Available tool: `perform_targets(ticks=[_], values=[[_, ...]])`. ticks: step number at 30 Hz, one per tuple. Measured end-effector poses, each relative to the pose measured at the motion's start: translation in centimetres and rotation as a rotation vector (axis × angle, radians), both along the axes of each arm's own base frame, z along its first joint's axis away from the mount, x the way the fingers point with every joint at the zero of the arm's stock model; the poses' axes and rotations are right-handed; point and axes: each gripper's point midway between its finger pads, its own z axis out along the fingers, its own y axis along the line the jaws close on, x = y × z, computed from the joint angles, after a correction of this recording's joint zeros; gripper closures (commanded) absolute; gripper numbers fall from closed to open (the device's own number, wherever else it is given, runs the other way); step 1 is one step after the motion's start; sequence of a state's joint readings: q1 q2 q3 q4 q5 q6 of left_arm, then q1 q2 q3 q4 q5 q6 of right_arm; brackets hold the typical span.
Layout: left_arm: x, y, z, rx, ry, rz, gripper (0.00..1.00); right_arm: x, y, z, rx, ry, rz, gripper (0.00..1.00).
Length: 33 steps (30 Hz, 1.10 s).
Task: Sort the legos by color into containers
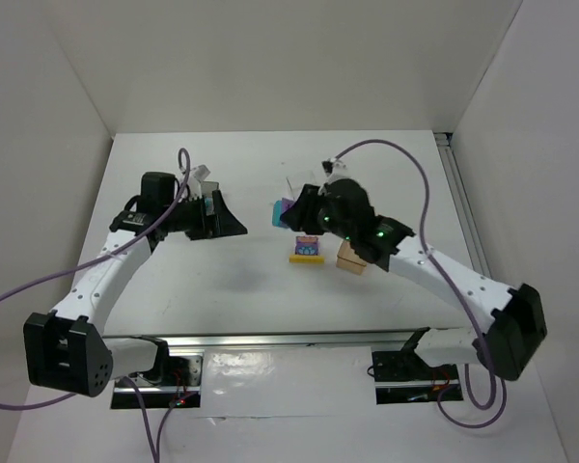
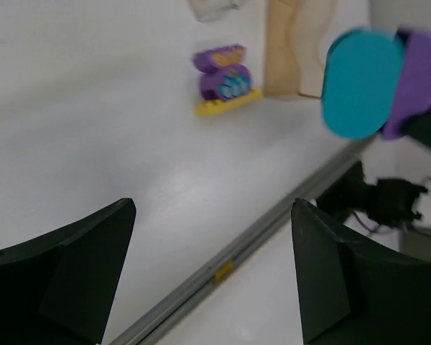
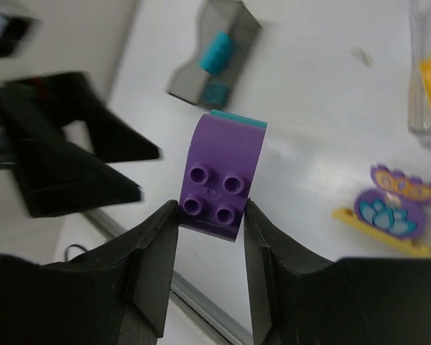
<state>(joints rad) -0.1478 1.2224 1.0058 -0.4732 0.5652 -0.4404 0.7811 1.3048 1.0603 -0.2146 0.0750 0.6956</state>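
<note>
Two-handed job, likely: with right gripper (image 3: 210,215) clamped on purple brick (image 3: 215,183) and left gripper (image 2: 212,208) gaping, close left squarely on teal brick (image 2: 363,83) alone, pull straight apart.

Open jaws, teal-purple brick (image 2: 373,83), wooden box (image 2: 282,57)

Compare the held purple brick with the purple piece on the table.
The purple brick is clamped in the right gripper; the decorated piece lies on the table. The brick is plain, teal-backed; the piece is printed, on a yellow plate. Both are purple.
</note>
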Motion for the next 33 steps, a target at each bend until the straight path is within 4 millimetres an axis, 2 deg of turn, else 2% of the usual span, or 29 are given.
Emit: perform_targets(ticks=[1, 3, 6, 11, 15, 20, 26, 30, 31, 33], values=[[-0.3, -0.8, 0.0, -0.041, -0.001, -0.043, 0.07, 0.1, -0.5, 2.0, 0.053, -0.048, 0.036, 0.63], [-1.1, -2.2, 0.4, -0.132, -0.002, -0.132, 0.07, 0.1, -1.1, 4.7, 0.122, -0.121, 0.110, 0.63], [-2.0, -3.9, 1.9, -0.263, -0.033, -0.244, 0.07, -0.8, -0.6, 6.7, 0.191, -0.187, 0.255, 0.63], [-2.8, -5.4, 4.8, -0.392, -0.106, -0.364, 0.05, -3.7, 0.7, 6.3, 0.250, -0.168, 0.465, 0.63], [-3.4, -5.8, 5.6, -0.439, -0.135, -0.413, 0.05, -5.4, 1.4, 6.9, 0.295, -0.175, 0.577, 0.63], [-4.2, -6.1, 6.1, -0.477, -0.142, -0.458, 0.07, -6.5, 1.8, 7.7, 0.336, -0.197, 0.650, 0.63], [-5.0, -6.6, 6.9, -0.507, -0.182, -0.506, 0.12, -6.9, 2.1, 7.1, 0.357, -0.174, 0.691, 0.63], [-5.6, -7.1, 7.8, -0.521, -0.209, -0.543, 0.25, -7.0, 2.4, 5.8, 0.360, -0.131, 0.699, 0.63], [-5.7, -7.3, 8.0, -0.526, -0.212, -0.551, 0.35, -6.9, 2.5, 5.5, 0.359, -0.121, 0.698, 0.63], [-5.7, -7.4, 8.1, -0.527, -0.222, -0.551, 0.46, -7.2, 2.6, 5.3, 0.362, -0.104, 0.711, 0.63]])
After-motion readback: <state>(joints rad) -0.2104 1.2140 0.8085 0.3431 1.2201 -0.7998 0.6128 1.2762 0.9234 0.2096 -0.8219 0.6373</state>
